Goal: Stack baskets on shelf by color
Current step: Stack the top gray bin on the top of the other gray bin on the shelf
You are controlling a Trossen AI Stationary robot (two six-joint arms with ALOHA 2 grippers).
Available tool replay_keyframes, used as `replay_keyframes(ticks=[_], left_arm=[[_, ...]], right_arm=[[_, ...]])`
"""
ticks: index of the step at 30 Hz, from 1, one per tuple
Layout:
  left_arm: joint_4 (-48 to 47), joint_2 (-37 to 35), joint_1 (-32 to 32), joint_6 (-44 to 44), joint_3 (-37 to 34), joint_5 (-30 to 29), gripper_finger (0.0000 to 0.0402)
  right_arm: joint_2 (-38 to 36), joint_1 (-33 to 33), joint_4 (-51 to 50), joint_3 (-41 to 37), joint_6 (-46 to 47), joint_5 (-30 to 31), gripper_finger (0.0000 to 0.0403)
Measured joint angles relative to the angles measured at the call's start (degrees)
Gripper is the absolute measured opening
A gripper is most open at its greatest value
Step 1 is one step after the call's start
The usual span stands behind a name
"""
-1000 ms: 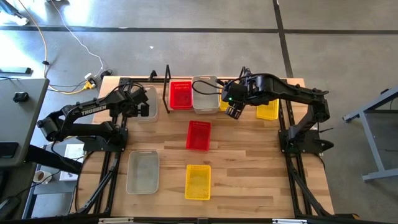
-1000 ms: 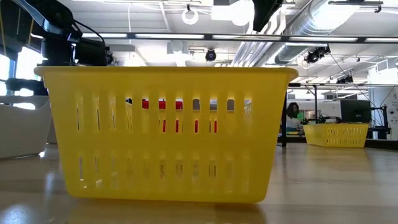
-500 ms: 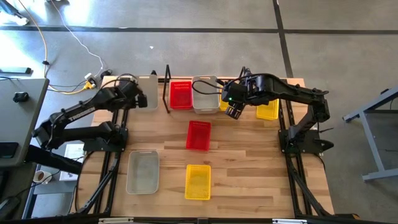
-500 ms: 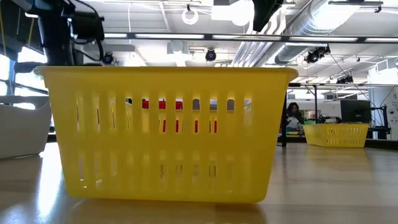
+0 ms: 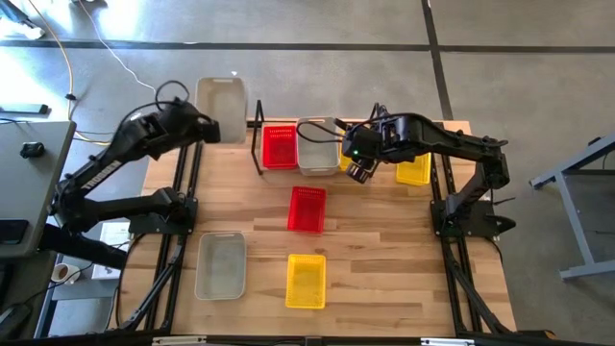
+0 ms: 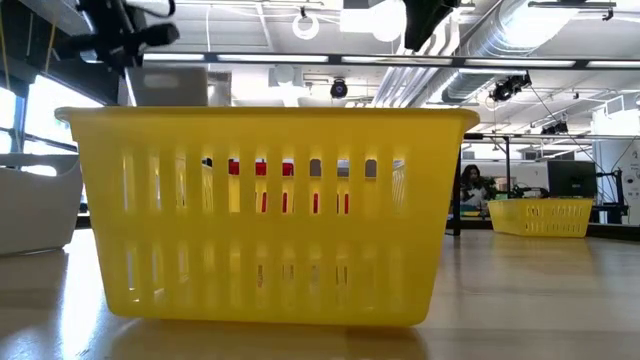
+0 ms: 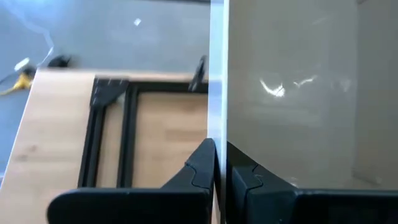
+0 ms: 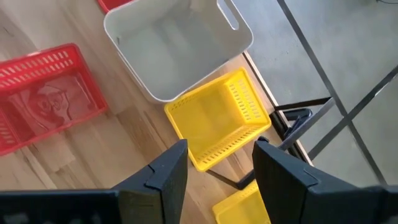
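Observation:
My left gripper (image 5: pixel 204 130) is shut on a clear-grey basket (image 5: pixel 221 106), held high over the table's far left corner; it also shows in the low view (image 6: pixel 175 86). My right gripper (image 5: pixel 357 165) is open and empty above the shelf (image 5: pixel 258 144), over a yellow basket (image 8: pixel 217 121). On the shelf stand a red basket (image 5: pixel 280 147), a clear-grey basket (image 5: pixel 317 144) and that yellow one, each on its bottom. A red basket (image 5: pixel 307 209), a clear-grey basket (image 5: pixel 221 264) and a yellow basket (image 5: pixel 306 281) rest on the tabletop. My left gripper pinches one side wall of the basket at its rim (image 7: pixel 217 127), one finger inside the basket and one outside. In the high view the hold is on the basket's left long side, toward its near end. The basket is lifted clear of the table and shelf.
Another yellow basket (image 5: pixel 413 171) stands at the far right of the table. The shelf's black upright posts (image 5: pixel 258 120) rise just right of the held basket. The yellow basket (image 6: pixel 265 215) fills the low view. Bare wood lies between the loose baskets.
My left gripper has risen and gone toward the table's far edge with the clear-grey basket. The basket, which stood on the table left of the shelf, is now lifted clear and hangs high over the far left corner.

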Motion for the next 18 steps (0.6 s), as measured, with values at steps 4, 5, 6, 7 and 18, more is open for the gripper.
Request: replay_keyframes(ticks=[4,5,6,7,18], left_arm=[[-0.32,0.04,-0.45,4.20,5.45,0.40,0.0000],[-0.54,0.04,-0.78,5.15,6.83,0.36,0.0000],[-0.63,0.04,-1.09,6.01,8.09,0.35,0.0000],[-0.66,0.04,-1.47,6.82,9.35,0.35,0.0000],[-5.65,1.68,-8.53,4.67,17.13,1.40,0.0000]], right_arm=[[0.00,0.00,1.87,0.00,-0.32,0.00,0.0165],[0.00,0.00,2.39,0.00,-0.30,0.00,0.0165],[0.00,0.00,2.81,0.00,-0.30,0.00,0.0165],[0.00,0.00,3.37,0.00,-0.32,-0.03,0.0165],[0.00,0.89,14.15,0.00,-6.50,-14.09,0.0165]])
